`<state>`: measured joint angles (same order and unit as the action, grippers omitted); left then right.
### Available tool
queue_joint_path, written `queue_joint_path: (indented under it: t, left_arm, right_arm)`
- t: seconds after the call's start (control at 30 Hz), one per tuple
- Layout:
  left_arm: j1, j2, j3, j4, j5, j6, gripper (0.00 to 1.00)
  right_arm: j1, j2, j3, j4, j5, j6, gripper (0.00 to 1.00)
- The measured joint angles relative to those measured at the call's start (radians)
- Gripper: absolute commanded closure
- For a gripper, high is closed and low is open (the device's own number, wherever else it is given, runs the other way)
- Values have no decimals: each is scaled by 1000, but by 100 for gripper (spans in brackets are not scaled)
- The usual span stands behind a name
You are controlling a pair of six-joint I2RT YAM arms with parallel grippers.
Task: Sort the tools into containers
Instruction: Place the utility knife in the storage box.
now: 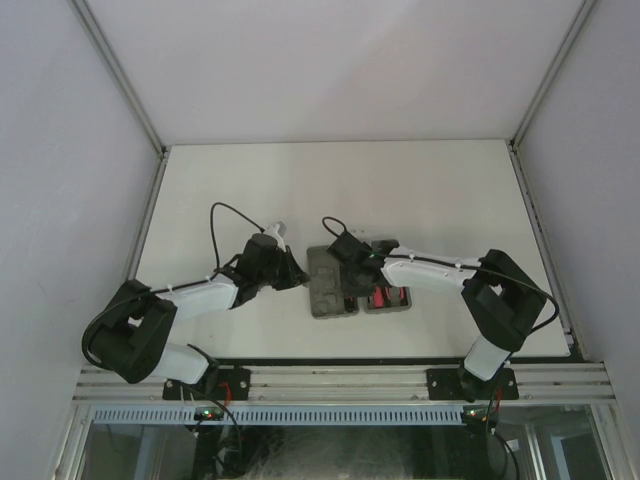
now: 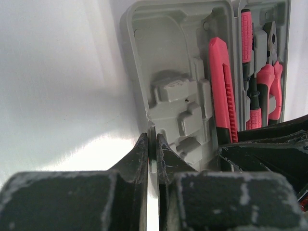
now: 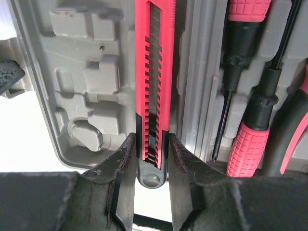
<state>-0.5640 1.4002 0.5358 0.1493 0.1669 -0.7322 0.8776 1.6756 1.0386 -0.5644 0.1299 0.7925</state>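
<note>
Two grey trays lie side by side, touching: the left tray (image 2: 168, 57) and the right tray (image 2: 258, 45). The left gripper (image 2: 151, 142) pinches the thin side wall of the left tray. Its two fingers are almost together, with the wall between them. This looks like a hold to stop the tray from sliding.

The right gripper (image 3: 151, 144) has a finger on each side of the red knife (image 3: 151, 72) and squeezes its near end. The knife lies in a long slot of the left tray, straight ahead of the right gripper. Off to that gripper's right, in the other tray, lie the screwdrivers (image 3: 245, 144) and the pliers (image 2: 269, 77).

The step in hand seems to be seating the knife in its slot. To do it well, the right gripper should line the knife up with the slot and press it down gently. Then it should let go and lift straight up, so its fingers do not drag the knife out. The left gripper should hold firmly but not tip the tray.
</note>
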Motion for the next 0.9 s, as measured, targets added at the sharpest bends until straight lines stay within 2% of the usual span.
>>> queue_joint_path:
  t: [0.3, 0.9]
  left_arm:
    - [2, 0, 0, 0, 3, 0, 100]
    - [3, 0, -11, 21, 6, -1, 100]
  right_arm:
    - [-3, 30, 48, -24, 35, -10, 89]
    - [1, 68, 100, -86, 68, -21, 69]
